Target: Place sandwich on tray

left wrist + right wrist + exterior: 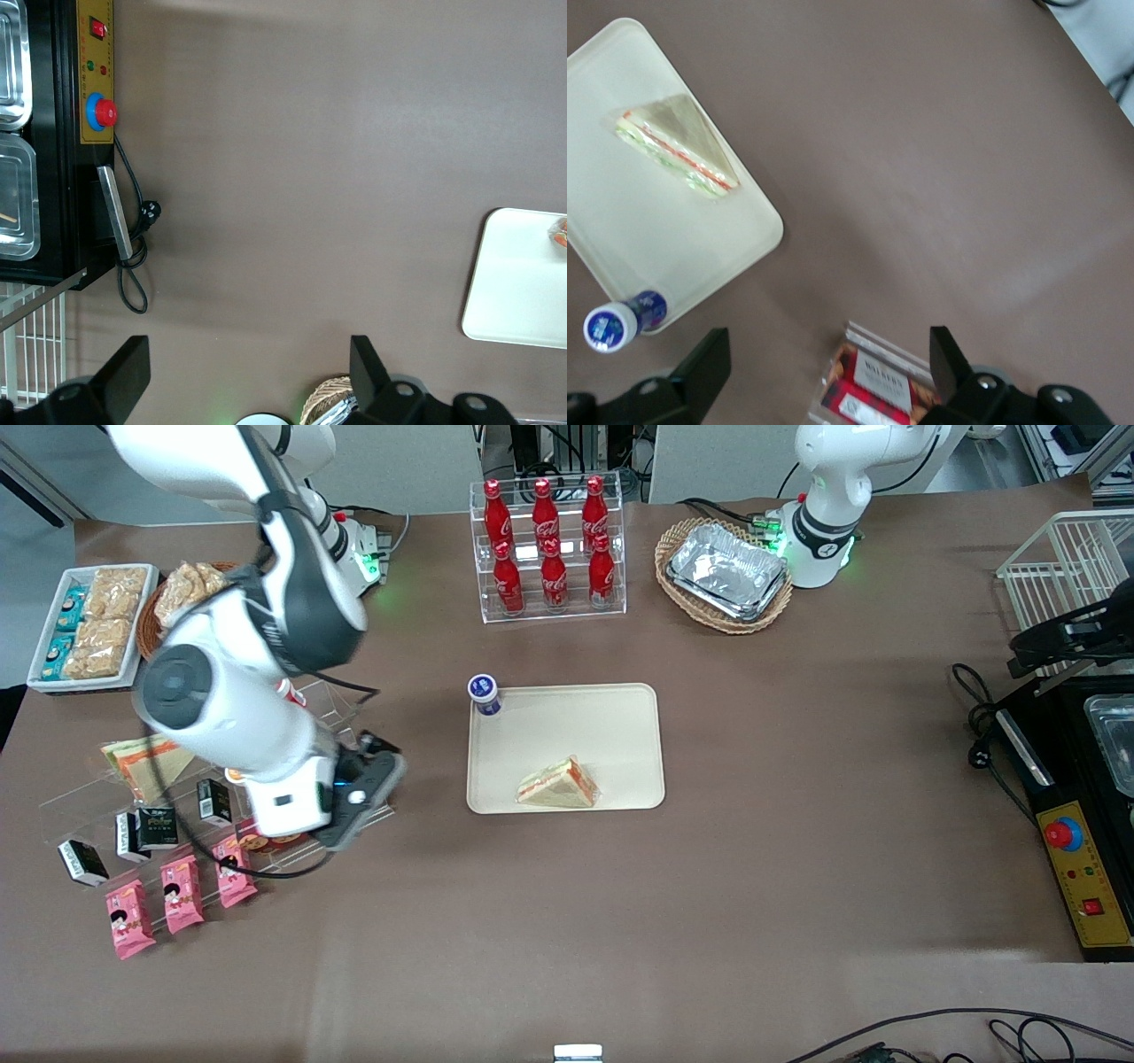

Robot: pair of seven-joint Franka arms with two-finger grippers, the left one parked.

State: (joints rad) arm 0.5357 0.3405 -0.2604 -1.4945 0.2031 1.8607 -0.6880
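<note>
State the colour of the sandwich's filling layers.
Orange-red over pale green on the sandwich, clearest in the right wrist view. The end effector hangs open, apart from the tray.

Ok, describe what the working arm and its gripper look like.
The working arm is glossy white with dark grey joint bands and a round grey cap. A black cable loops off it, and its base glows green. The gripper, above the snack rack, has black fingers, spread open.

Small bottle [485, 693] at tray [620, 717] corner
</note>
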